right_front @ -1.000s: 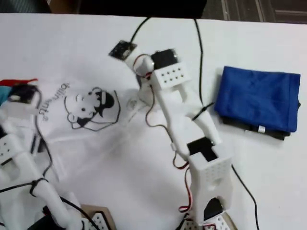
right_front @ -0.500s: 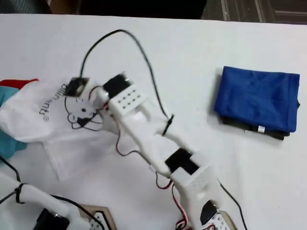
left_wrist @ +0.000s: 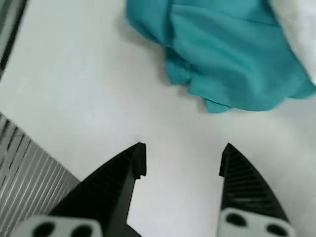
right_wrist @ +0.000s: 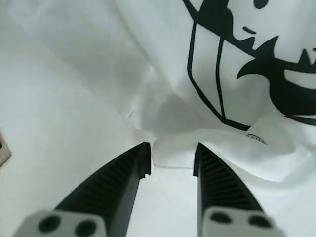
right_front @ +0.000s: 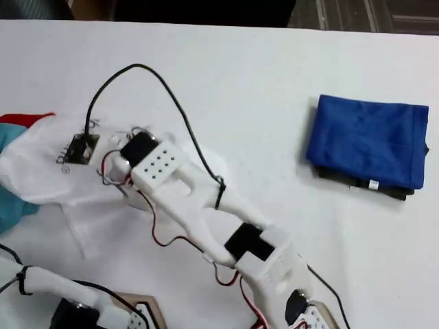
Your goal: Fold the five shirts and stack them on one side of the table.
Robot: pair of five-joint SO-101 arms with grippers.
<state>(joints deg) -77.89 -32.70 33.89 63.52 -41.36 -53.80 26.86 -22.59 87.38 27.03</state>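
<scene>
Roughly, the job looks less than half done. On the white table [right_front: 274, 68], well off to one side, a blue shirt [right_front: 367, 140] lies folded square on top of a dark shirt [right_front: 343, 179], also folded, so two of the five appear finished and stacked. Across the table the white shirt [right_front: 41, 175] with its black cartoon print is spread loose and rumpled, with the right arm [right_front: 199, 199] stretched out over it; this seems to be the one being worked on. Touching its far edge at the table's border are a crumpled teal shirt [left_wrist: 232, 59] and a sliver of a red garment [right_front: 27, 118], neither folded. By this reckoning three shirts remain to fold and carry over to the stack.

The right gripper [right_wrist: 170, 153] has its jaws apart, and a bunched edge of the white shirt sits unpinched between and beyond the tips, just below the print. The left gripper [left_wrist: 182, 158] has its jaws spread wide over bare tabletop, holding nothing; the teal shirt lies near, ahead of the tips, not touched.
</scene>
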